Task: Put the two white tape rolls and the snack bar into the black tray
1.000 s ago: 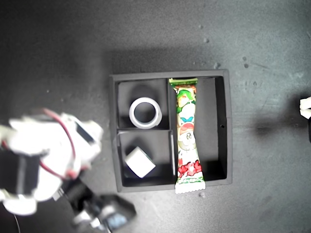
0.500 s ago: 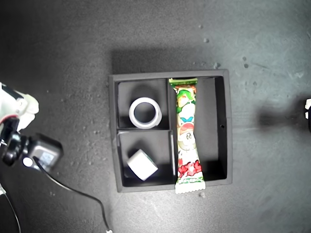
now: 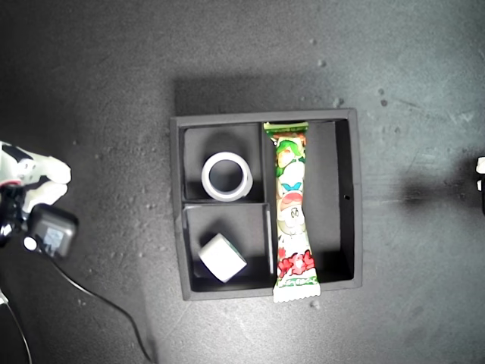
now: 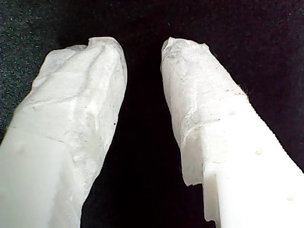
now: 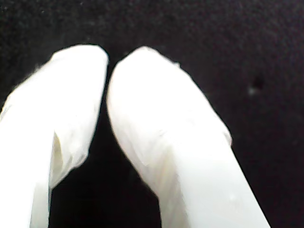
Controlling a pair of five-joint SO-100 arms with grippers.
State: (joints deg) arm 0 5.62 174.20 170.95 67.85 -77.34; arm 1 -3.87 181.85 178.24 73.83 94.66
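Seen from above on a dark grey speckled tabletop (image 3: 91, 83): a square matte black tray (image 3: 356, 205) with raised walls, split into two small square compartments and one long one. In the small compartment nearer the exterior view's top, a white ring-shaped tape roll (image 3: 226, 176) lying flat, open core facing up. In the small compartment below it, a second white tape roll (image 3: 220, 257), tilted on its edge. In the long compartment, a long narrow snack bar in a shiny white, green and red wrapper (image 3: 292, 212) with a cartoon figure, its red-printed crimped end resting over the tray's lower wall.

At the exterior view's left edge, part of a white arm (image 3: 26, 171) with a small black camera block (image 3: 51, 231) and trailing cable, well apart from the tray.

My first gripper (image 4: 142, 52): white padded fingers parted by a narrow gap, empty, over dark surface. My second gripper (image 5: 108, 61): white fingers nearly touching at the tips, nothing between them.
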